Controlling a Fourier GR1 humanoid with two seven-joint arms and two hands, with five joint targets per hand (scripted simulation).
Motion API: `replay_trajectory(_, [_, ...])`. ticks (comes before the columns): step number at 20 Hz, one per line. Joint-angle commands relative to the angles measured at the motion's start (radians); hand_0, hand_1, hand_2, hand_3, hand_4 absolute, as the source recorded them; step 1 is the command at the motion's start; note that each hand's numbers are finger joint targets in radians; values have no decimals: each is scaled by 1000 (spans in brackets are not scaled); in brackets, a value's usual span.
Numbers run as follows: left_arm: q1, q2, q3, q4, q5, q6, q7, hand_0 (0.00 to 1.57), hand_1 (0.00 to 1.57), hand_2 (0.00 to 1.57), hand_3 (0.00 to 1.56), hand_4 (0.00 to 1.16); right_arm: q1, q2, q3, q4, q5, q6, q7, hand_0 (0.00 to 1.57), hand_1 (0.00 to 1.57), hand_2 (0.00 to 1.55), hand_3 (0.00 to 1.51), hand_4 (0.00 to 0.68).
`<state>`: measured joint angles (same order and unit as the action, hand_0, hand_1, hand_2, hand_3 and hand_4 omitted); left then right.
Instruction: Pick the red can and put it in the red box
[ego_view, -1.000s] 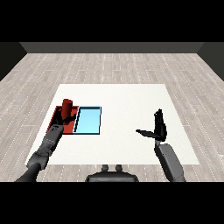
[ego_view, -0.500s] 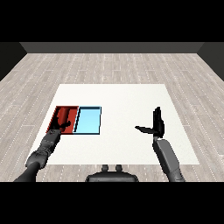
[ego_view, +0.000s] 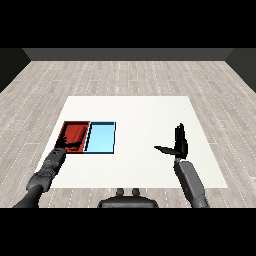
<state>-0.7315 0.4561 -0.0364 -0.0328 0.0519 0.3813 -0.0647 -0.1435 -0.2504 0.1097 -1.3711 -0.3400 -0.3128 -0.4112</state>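
The red can (ego_view: 76, 133) lies inside the red tray (ego_view: 65, 131) at the table's left and is hard to tell from the tray's floor. My left hand (ego_view: 66, 145) rests at the tray's near edge with relaxed fingers reaching over the rim, holding nothing. To the right of the red tray, the light blue tray (ego_view: 101, 138) touches it side by side. My right hand (ego_view: 179, 143) is raised over the right part of the table, open, fingers straight up and thumb pointing left.
The white table (ego_view: 140, 115) stretches bare behind and between the trays and my right hand. A grey wooden floor surrounds it.
One second ago my left hand held the can upright over the red tray. The can has gone down into the tray and the hand has let go and drawn back slightly. The right hand barely moved.
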Motion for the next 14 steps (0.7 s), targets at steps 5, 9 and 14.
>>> replay_trajectory(5, [-45,-7,83,-125,74,-2,-179,0,0,0,0,0,6,4,-24,-43,-29,23,6,0,0,0,0,0])
replay_trajectory(9, [4,9,160,-227,154,-106,-366,1360,1360,1247,0,0,31,4,2,-85,-17,43,2,0,0,0,0,0])
replay_trajectory(14, [89,-73,167,-396,204,-243,-512,0,0,0,0,0,53,-31,11,-125,-35,119,8,0,0,0,0,0])
